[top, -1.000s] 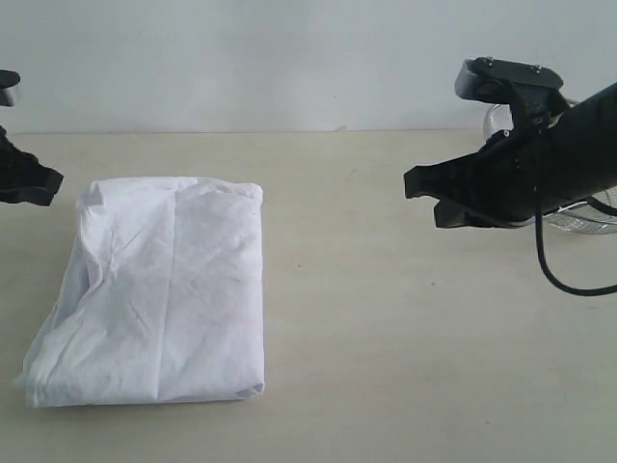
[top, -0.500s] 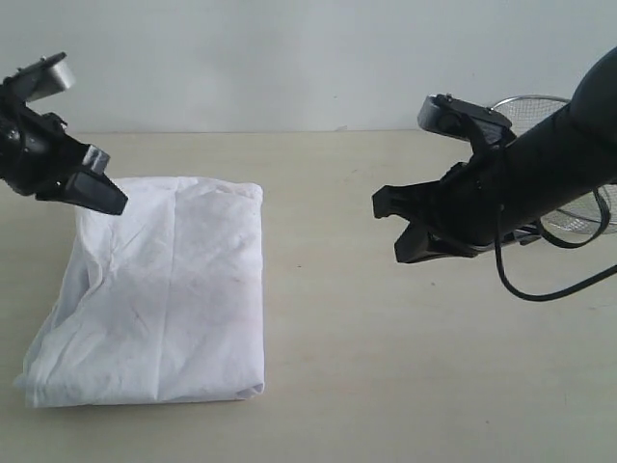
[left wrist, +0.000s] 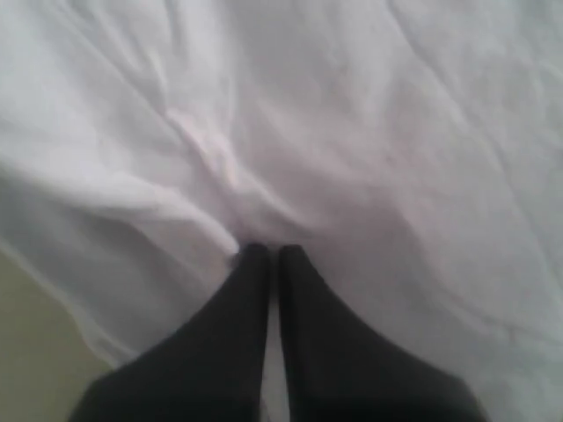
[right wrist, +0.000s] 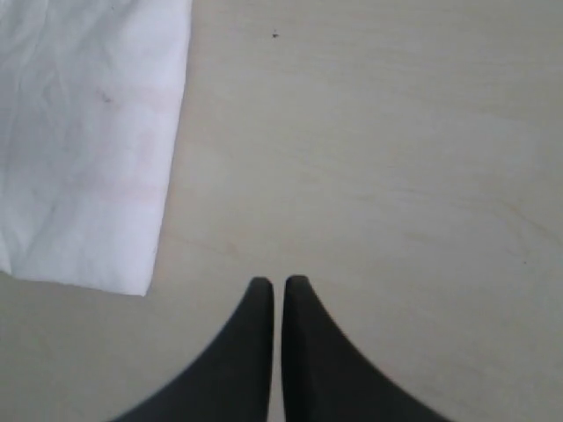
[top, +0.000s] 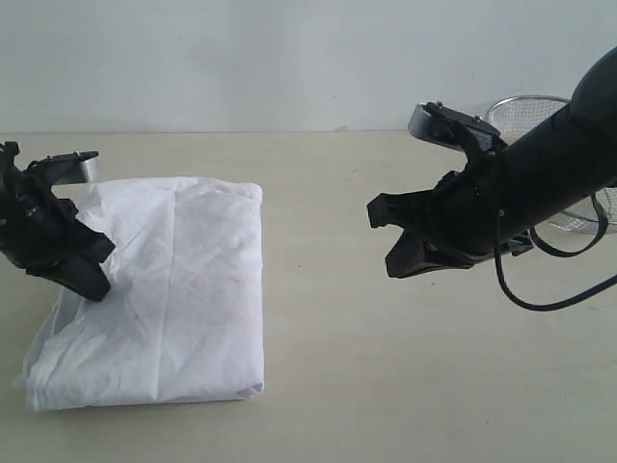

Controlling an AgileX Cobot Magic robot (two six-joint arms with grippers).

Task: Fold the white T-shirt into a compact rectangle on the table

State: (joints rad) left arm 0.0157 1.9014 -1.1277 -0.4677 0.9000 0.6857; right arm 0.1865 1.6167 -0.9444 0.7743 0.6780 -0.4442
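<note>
The white T-shirt [top: 164, 289] lies folded into a wrinkled rectangle on the left part of the table [top: 366, 386]. My left gripper [top: 96, 286] is shut, and its tips rest on the shirt's left edge about halfway along. Up close, its fingertips [left wrist: 255, 259] touch creased white cloth [left wrist: 352, 132], with no cloth gripped between them. My right gripper [top: 388, 241] is shut and hangs over bare table to the right of the shirt, holding nothing. The right wrist view shows that gripper [right wrist: 277, 281] above the tabletop, with the shirt's corner [right wrist: 79, 132] off to one side.
A round wire-mesh basket [top: 525, 99] stands at the back right, partly behind my right arm. A black cable [top: 540, 299] loops down from that arm. Bare tabletop stretches between the shirt and the right gripper.
My left gripper has swung in from the far left, shut in the air, then come down onto the shirt's left edge. The right arm has moved a little left and lower.
</note>
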